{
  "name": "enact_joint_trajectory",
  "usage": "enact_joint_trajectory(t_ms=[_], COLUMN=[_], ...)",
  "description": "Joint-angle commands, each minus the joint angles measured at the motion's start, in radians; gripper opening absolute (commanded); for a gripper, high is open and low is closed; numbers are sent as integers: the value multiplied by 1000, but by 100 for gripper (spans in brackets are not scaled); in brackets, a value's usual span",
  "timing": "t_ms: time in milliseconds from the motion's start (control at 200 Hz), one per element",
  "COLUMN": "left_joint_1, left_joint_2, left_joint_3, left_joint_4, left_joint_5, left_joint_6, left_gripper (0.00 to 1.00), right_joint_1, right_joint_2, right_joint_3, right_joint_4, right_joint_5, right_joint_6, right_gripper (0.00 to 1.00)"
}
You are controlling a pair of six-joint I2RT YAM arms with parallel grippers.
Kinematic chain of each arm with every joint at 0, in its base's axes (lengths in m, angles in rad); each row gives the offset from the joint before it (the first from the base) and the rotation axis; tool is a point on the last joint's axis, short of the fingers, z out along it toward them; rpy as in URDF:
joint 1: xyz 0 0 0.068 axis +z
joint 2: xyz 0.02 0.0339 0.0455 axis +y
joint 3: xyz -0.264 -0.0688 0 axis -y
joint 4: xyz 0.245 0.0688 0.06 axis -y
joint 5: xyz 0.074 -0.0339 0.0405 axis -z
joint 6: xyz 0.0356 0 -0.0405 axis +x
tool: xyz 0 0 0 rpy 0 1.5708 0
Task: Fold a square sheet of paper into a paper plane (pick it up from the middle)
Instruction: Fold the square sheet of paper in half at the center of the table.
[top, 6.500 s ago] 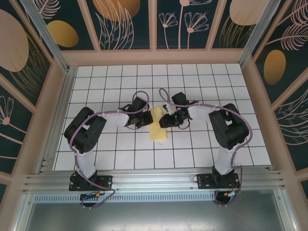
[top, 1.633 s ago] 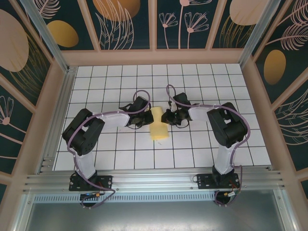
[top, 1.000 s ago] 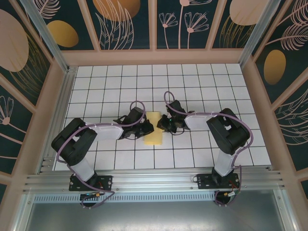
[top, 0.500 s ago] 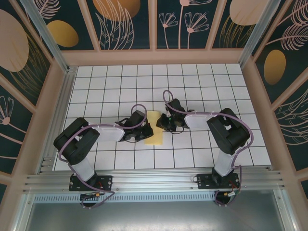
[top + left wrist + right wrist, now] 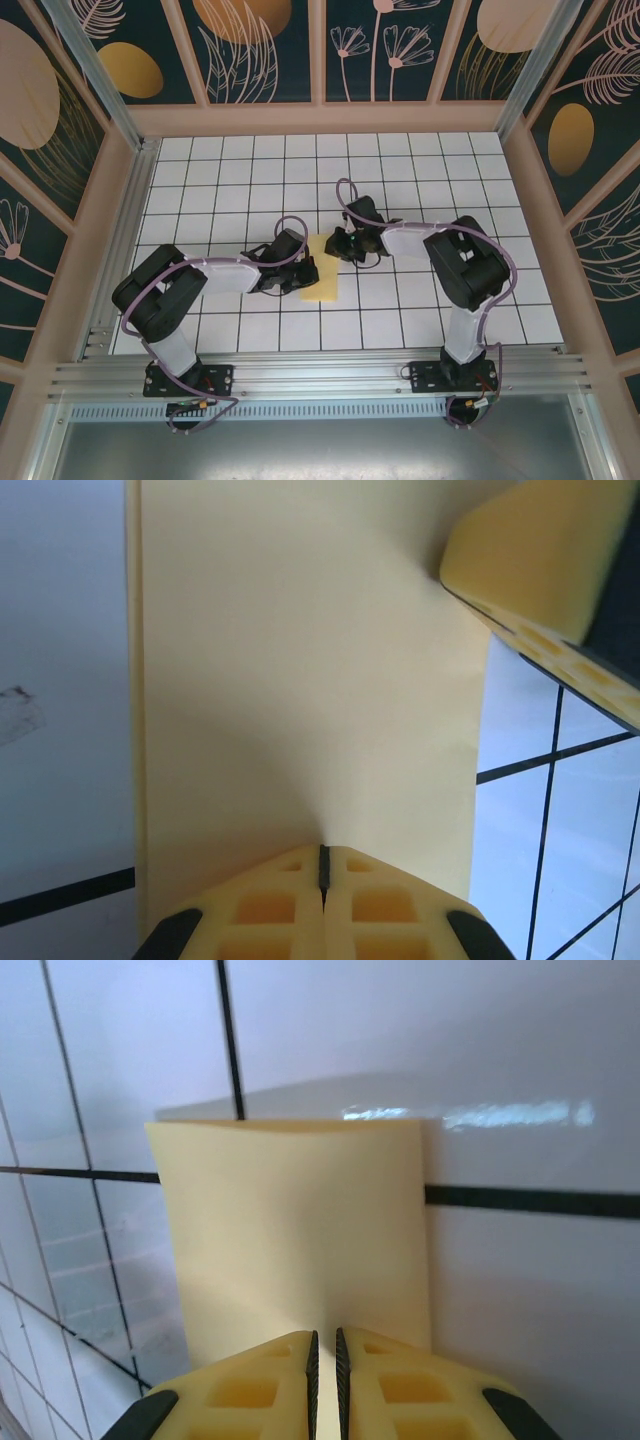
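The pale-yellow sheet of paper (image 5: 322,277) lies folded into a narrow strip, about one tile wide, on the tiled floor. My left gripper (image 5: 306,272) reaches in from the left and is shut on the middle of the strip's width; the paper (image 5: 300,670) lies smooth before the closed fingertips (image 5: 322,858). From the right, my right gripper (image 5: 337,244) is at the strip's far end. Its jaws (image 5: 324,1345) stand a sliver apart with the paper (image 5: 300,1230) lying beneath them. A yellow finger of the right gripper (image 5: 530,570) shows at the top right of the left wrist view.
White floor tiles with black grid lines (image 5: 420,190) surround the paper. Wooden-framed patterned walls (image 5: 320,110) close the back and both sides. An aluminium rail (image 5: 320,375) with both arm bases runs along the near edge.
The left gripper has slid toward the near rail and stayed closed. The right gripper has shifted toward the strip's far end, its jaws now closer together.
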Motion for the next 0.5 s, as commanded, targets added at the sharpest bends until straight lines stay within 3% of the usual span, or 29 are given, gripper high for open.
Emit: enact_joint_trajectory(t_ms=[0, 495], left_joint_1=[-1, -1], left_joint_2=[47, 53], left_joint_3=[-26, -44], left_joint_4=[-160, -188], left_joint_5=[-81, -93], left_joint_6=[30, 62], left_gripper=[3, 3], right_joint_1=[-21, -65], right_joint_2=[40, 72], right_joint_3=[39, 101], right_joint_4=[-18, 36], right_joint_5=[7, -10], right_joint_6=[-42, -24], right_gripper=[15, 15])
